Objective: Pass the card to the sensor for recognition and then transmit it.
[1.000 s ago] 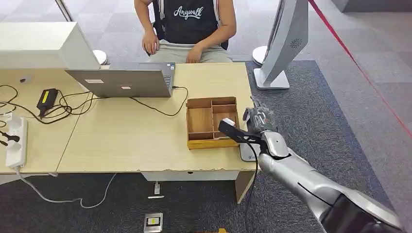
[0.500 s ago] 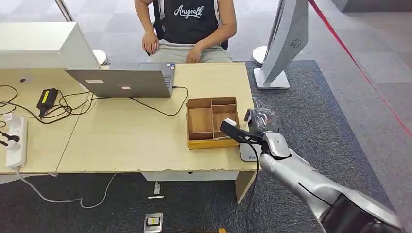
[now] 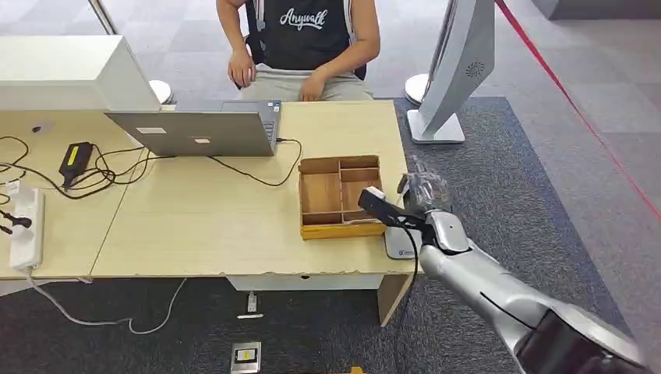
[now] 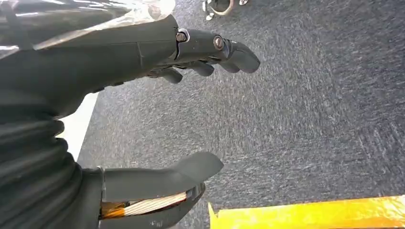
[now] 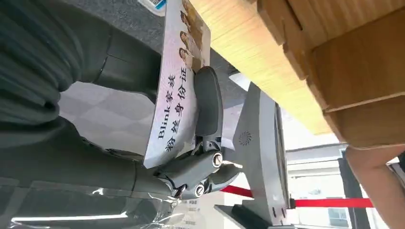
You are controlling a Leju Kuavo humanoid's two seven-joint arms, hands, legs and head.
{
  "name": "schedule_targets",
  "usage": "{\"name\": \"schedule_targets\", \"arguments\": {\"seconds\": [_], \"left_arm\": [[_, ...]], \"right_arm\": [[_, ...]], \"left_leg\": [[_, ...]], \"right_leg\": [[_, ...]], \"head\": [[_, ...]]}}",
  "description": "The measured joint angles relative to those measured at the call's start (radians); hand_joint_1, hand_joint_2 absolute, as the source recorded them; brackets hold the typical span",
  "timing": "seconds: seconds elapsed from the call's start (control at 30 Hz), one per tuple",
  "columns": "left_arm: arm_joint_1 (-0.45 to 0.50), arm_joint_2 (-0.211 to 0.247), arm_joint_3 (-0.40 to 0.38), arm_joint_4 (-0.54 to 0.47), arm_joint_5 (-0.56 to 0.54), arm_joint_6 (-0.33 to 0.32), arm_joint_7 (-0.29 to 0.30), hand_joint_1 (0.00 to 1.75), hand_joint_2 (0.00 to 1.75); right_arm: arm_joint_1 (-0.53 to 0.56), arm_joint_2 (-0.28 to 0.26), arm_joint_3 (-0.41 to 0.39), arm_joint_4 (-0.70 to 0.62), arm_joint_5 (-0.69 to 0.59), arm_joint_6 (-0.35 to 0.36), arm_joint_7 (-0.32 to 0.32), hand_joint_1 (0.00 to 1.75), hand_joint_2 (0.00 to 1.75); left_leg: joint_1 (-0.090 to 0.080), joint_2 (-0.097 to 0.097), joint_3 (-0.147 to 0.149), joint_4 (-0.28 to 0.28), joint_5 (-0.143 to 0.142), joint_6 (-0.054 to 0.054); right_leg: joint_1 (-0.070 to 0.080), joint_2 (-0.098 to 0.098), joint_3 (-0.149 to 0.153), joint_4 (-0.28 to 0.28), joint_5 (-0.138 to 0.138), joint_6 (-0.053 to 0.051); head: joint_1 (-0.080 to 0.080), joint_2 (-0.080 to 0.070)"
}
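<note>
White and printed with dark characters, the card [image 5: 179,90] sits clamped in the right hand [image 3: 419,195], the thick thumb pressed behind it and the darker fingers [image 5: 200,174] folded across its printed face. In the head view that hand hangs just past the right edge of the desk [image 3: 234,226], beside the wooden tray [image 3: 341,196] and above the pale flat sensor [image 3: 399,243] lying at the desk's corner.

Over the last second the hand has drifted a little to the right and slightly away from the tray, so it now stands less squarely over the sensor than it did. The grip looks unchanged through that shift. I judge this to be the closing part of the approach to the reader: the card is near the sensor but not shown touching it, and whether it is close enough to register cannot be told from here. The handing-on afterwards is not yet begun; a seated person [image 3: 300,47] waits at the far side of the desk, behind the laptop [image 3: 195,128].

The left hand [image 4: 191,95] hangs low over the dark carpet with fingers apart and nothing between them
</note>
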Motion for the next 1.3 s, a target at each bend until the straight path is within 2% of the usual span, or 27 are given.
{"name": "schedule_targets", "arguments": {"seconds": [0.53, 1.3], "left_arm": [[-0.002, 0.000, 0.017, 0.004, 0.000, 0.014, 0.016, 0.00, 1.75], [-0.002, 0.000, 0.031, 0.005, 0.000, 0.013, 0.019, 0.00, 1.75]], "right_arm": [[0.017, -0.016, -0.006, 0.013, -0.031, -0.009, -0.012, 1.75, 1.75], [0.045, 0.008, -0.005, 0.049, -0.050, 0.018, -0.037, 1.75, 1.75]], "left_leg": [[0.000, 0.000, 0.000, 0.000, 0.000, 0.000], [0.000, 0.000, 0.000, 0.000, 0.000, 0.000]], "right_leg": [[0.000, 0.000, 0.000, 0.000, 0.000, 0.000], [0.000, 0.000, 0.000, 0.000, 0.000, 0.000]], "head": [[0.000, 0.000], [0.000, 0.000]]}}
